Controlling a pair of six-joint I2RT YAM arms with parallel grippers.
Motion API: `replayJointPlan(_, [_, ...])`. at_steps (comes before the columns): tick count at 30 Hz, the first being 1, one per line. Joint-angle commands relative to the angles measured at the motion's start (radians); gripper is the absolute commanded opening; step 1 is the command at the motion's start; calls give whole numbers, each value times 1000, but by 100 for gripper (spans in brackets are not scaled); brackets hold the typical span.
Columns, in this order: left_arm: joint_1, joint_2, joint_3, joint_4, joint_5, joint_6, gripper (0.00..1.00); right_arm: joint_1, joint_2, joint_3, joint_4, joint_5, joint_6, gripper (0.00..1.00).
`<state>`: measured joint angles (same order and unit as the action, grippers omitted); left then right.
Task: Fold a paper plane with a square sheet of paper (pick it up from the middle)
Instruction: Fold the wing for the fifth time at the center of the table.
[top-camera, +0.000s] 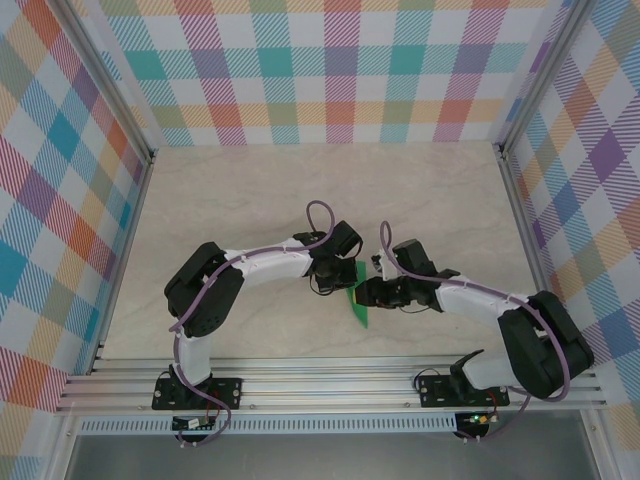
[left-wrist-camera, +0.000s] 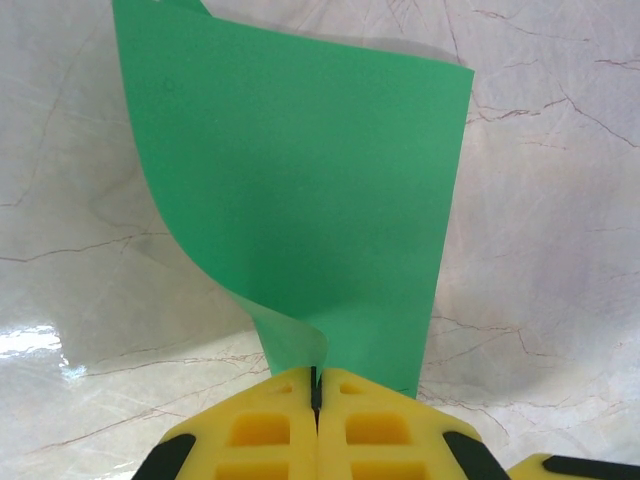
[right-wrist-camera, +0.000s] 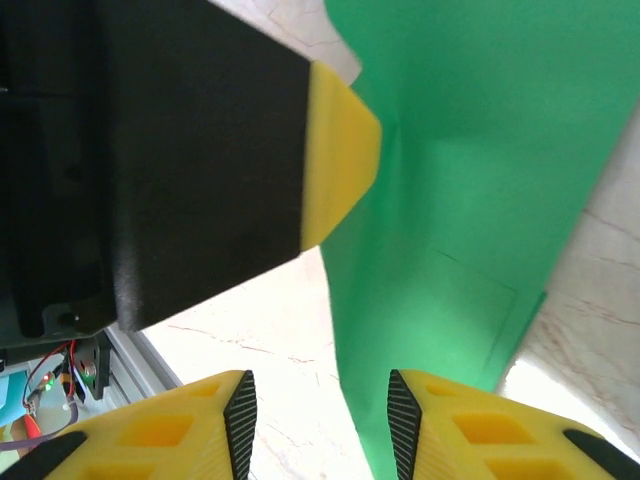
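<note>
The square sheet of paper (left-wrist-camera: 300, 190) is bright green and curls upward above the table, bent rather than flat. My left gripper (left-wrist-camera: 316, 385) is shut on its lower edge, the yellow fingers pressed together with the paper pinched between them. In the top view the paper (top-camera: 358, 297) hangs between the left gripper (top-camera: 338, 278) and the right gripper (top-camera: 368, 293) at mid-table. My right gripper (right-wrist-camera: 320, 420) stands open, and the green sheet (right-wrist-camera: 460, 200) runs down through the gap close to its right finger (right-wrist-camera: 470, 430). The left gripper's black body and yellow tip (right-wrist-camera: 335, 150) sit just beyond.
The tabletop (top-camera: 250, 200) is pale marble-patterned, fenced by checked walls at the back and sides. An aluminium rail (top-camera: 330, 385) carrying both arm bases runs along the near edge.
</note>
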<state>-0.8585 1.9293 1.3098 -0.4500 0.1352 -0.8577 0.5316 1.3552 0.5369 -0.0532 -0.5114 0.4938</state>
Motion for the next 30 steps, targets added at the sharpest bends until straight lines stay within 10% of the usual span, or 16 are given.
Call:
replayJointPlan(1, [11,-6,24,-16,17,12,0,26,26,-5,45,10,12,43])
replayJointPlan(30, [12,-45,-4,36,46,-21,0,82,111,15,36,192,-33,44])
